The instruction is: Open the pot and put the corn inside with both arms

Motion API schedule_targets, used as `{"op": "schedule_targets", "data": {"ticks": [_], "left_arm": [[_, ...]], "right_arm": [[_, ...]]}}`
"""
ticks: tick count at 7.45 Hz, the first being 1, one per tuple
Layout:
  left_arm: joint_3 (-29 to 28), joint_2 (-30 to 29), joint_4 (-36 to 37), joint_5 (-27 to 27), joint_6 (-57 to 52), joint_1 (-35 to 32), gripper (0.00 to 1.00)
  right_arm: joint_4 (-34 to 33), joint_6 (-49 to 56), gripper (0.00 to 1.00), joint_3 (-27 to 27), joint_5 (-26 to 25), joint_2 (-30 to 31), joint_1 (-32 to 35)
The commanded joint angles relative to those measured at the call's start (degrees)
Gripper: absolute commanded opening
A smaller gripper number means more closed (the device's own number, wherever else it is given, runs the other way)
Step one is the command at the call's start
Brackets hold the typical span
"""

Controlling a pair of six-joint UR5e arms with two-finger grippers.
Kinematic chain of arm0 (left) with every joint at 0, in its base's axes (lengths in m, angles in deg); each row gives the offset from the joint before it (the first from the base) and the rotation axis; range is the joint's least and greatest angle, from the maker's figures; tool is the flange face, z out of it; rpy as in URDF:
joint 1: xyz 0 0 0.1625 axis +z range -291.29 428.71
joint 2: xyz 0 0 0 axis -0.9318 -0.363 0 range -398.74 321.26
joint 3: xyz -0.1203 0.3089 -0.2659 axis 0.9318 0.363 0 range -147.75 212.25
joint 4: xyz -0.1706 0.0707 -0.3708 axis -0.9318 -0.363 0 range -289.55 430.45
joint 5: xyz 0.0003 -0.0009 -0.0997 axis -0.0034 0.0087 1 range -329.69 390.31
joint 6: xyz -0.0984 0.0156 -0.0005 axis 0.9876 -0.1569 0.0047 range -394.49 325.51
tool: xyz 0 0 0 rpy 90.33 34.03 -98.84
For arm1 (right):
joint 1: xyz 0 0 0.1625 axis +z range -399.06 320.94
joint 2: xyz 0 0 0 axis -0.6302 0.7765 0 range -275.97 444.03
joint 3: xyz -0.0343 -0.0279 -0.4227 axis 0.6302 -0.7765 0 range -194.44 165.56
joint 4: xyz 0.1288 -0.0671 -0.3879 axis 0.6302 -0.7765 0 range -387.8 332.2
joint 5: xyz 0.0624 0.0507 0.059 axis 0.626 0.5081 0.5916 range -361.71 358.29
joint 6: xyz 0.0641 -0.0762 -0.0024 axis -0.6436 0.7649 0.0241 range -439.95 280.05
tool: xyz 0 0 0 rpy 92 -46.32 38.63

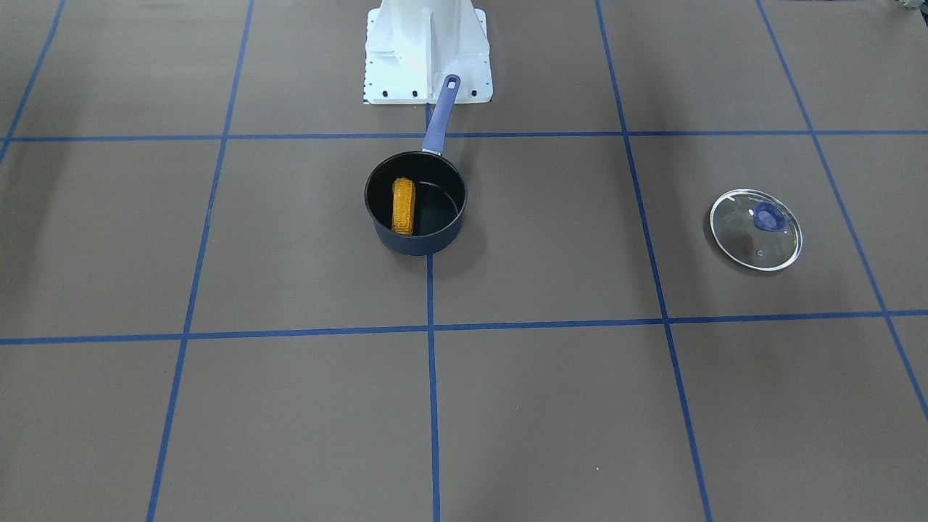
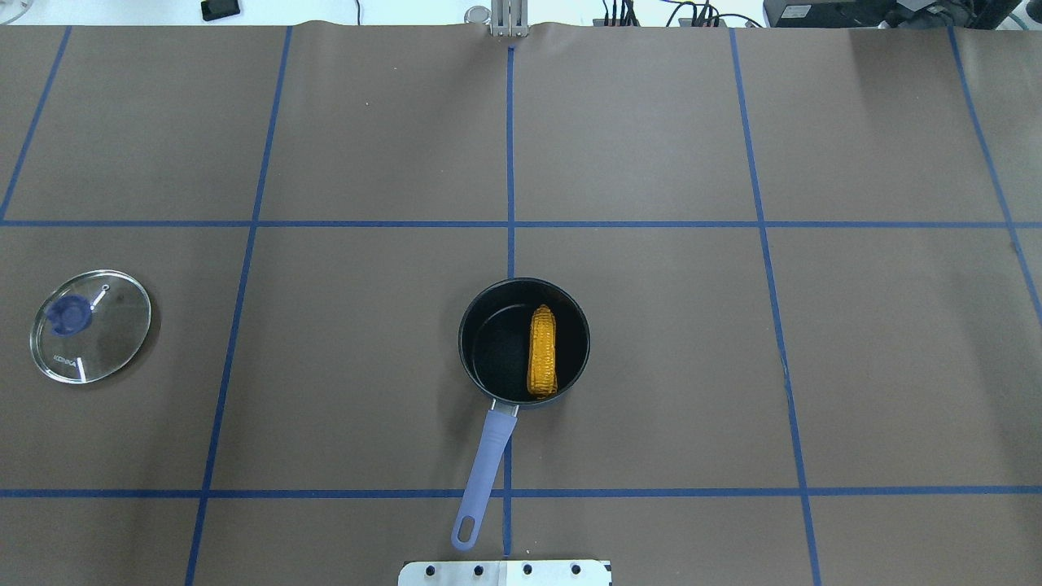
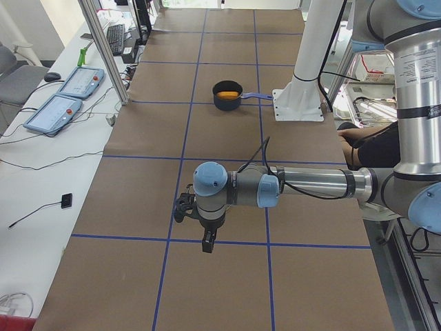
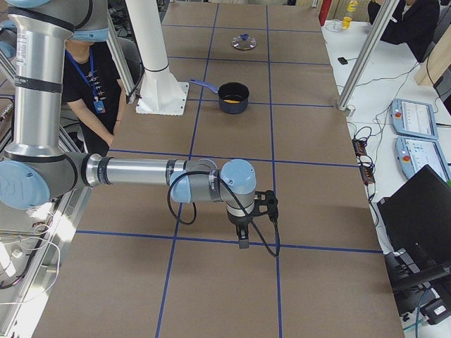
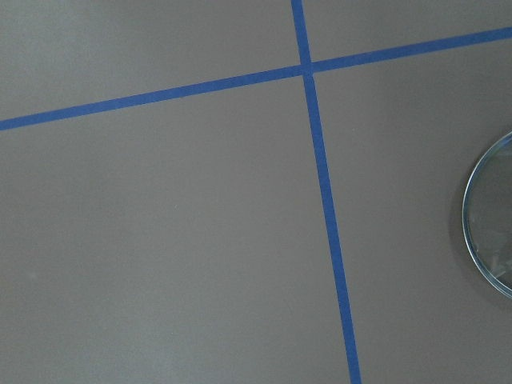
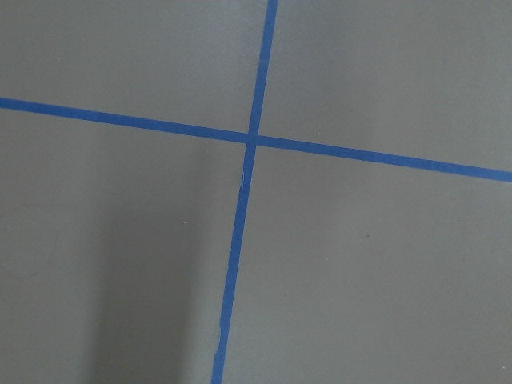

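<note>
**Overhead exterior: corn in pot, lid off, both arms out of shot**

I saw the pot [image 2: 498, 358] near the middle of the table [image 2: 692, 366], uncovered, its handle [image 2: 487, 464] pointing back at the robot base. The corn [image 2: 543, 350] lay inside it along the wall on the robot's right, tapered end away from the base. Nothing else was in the pot. The glass lid [image 2: 90, 325] sat on the table well apart from the pot, on the robot's left.

The left gripper [image 3: 207, 241] and right gripper [image 4: 243, 239] showed only in the side views. Each pointed down over bare table, far from the pot. I couldn't tell whether their jaws were apart or together. The wrist cameras gave only tape lines, plus an edge of the lid in the left one.

I judged the task basically done, with only parking the arms left. To do that well, I'd raise both arms straight up first. I'd keep the left one off the lid and steer nothing near the handle, since a nudge could swing or tip the pot.
</note>
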Motion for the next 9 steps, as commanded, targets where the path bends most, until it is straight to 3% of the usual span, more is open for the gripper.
{"op": "schedule_targets", "data": {"ticks": [1,9], "left_arm": [[-0.1,0.0,0.0,0.0,0.0,0.0,0.99],[-0.2,0.1,0.0,0.0,0.0,0.0,0.99]], "right_arm": [[0.3,0.0,1.00,-0.2,0.0,0.0,-0.2],[0.8,0.0,1.00,-0.2,0.0,0.0,-1.7]]}}
